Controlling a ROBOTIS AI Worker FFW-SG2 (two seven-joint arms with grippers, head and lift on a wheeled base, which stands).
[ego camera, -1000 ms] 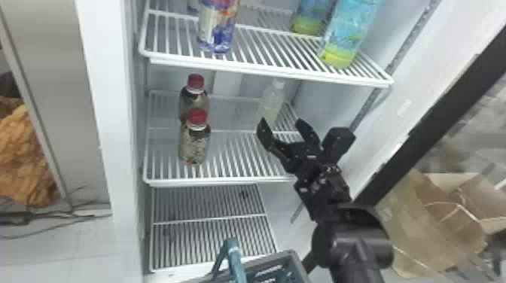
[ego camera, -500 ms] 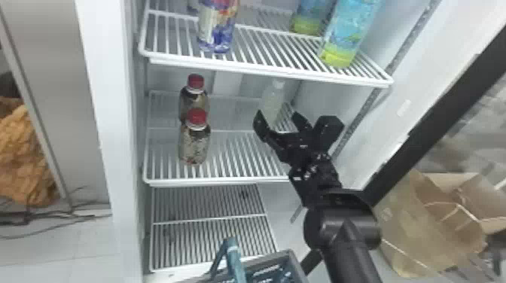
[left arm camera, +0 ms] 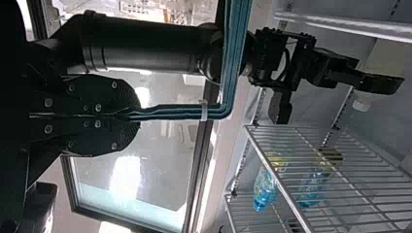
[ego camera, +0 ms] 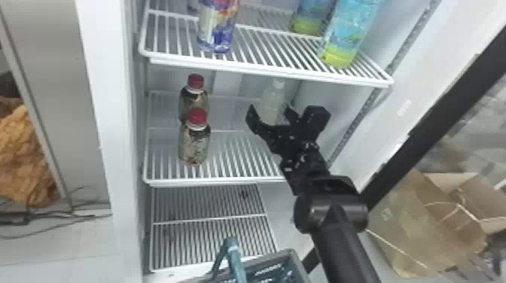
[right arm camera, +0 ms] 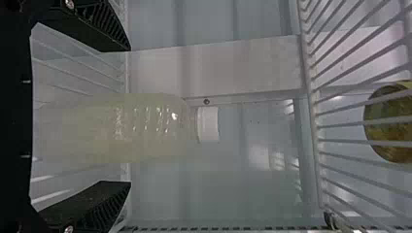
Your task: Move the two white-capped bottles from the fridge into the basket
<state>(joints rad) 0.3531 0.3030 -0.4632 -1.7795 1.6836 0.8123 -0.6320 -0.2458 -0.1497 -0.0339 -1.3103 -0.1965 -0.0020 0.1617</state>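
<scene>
"Where is the white-capped bottle (ego camera: 272, 102)?"

"Upright on the fridge's middle shelf (ego camera: 226, 183). I have the jaws of my right gripper (ego camera: 268, 110) spread around it, with space between the bottle and each jaw."

"And your left gripper (left arm camera: 138, 115)?"

"Those jaws I have pressed together, pinching the blue-green handle (left arm camera: 167, 112). The basket (ego camera: 290, 254) sits low, in front of the bottom shelf (ego camera: 211, 219)."

"Any neighbours in there?"

"Two red-capped bottles (ego camera: 194, 146) stand on the same shelf, well apart from the white-capped one, and blue-and-green bottles (ego camera: 348, 34) stand on the upper shelf (ego camera: 267, 72)."
</scene>
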